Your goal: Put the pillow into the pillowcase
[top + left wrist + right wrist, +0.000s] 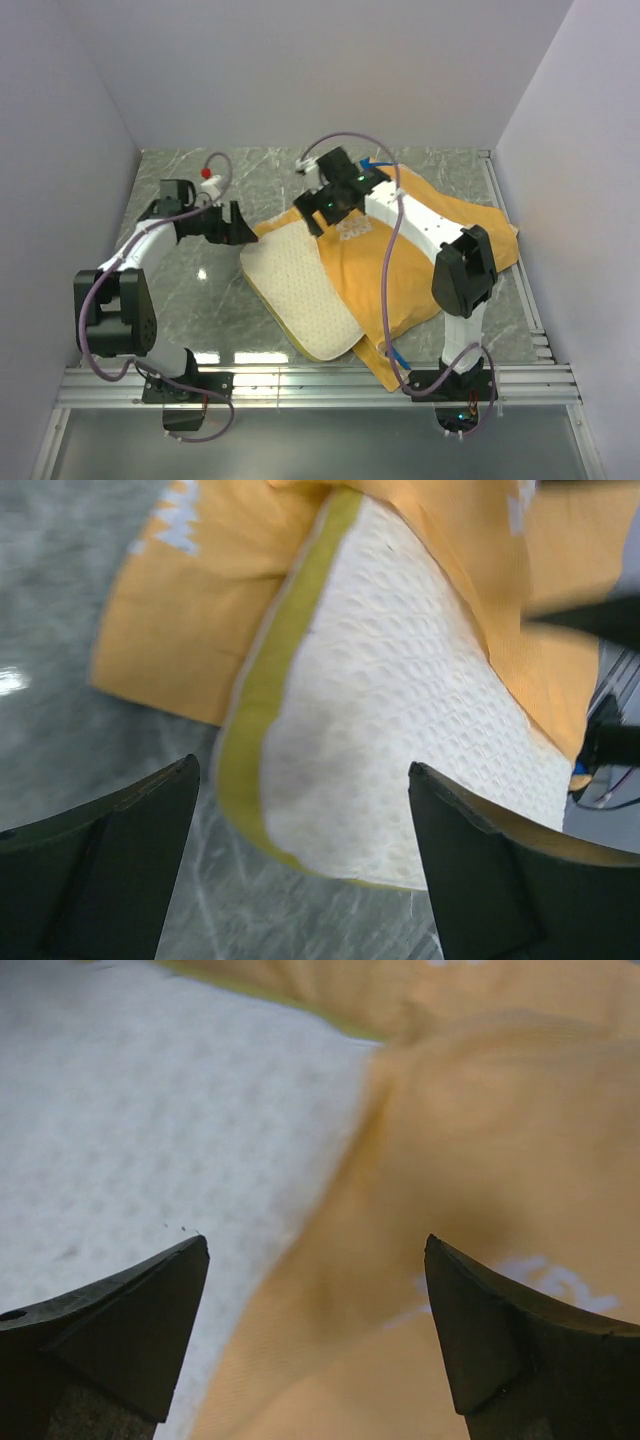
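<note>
On the grey table (200,285), closest to the bases, the bare near end of the pillow (300,290), with its far right part under the orange-yellow pillowcase (350,268) spread off to the right. Further back, left gripper (300,770) spread wide, empty, poised over the pillow's green-banded far-left corner. Just beyond, right gripper (315,1245) equally spread, pinching nothing, over the line where cloth overlaps pillow.

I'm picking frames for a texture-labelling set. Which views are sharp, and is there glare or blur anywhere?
Top view: sharp overall, with bright glare patches on the polished table. Left wrist view: the pillow weave is soft with motion blur, with a small glare spot on the table at the left edge. Right wrist view: the softest, with the pillow dots and the pillowcase print smeared and out of focus.
</note>
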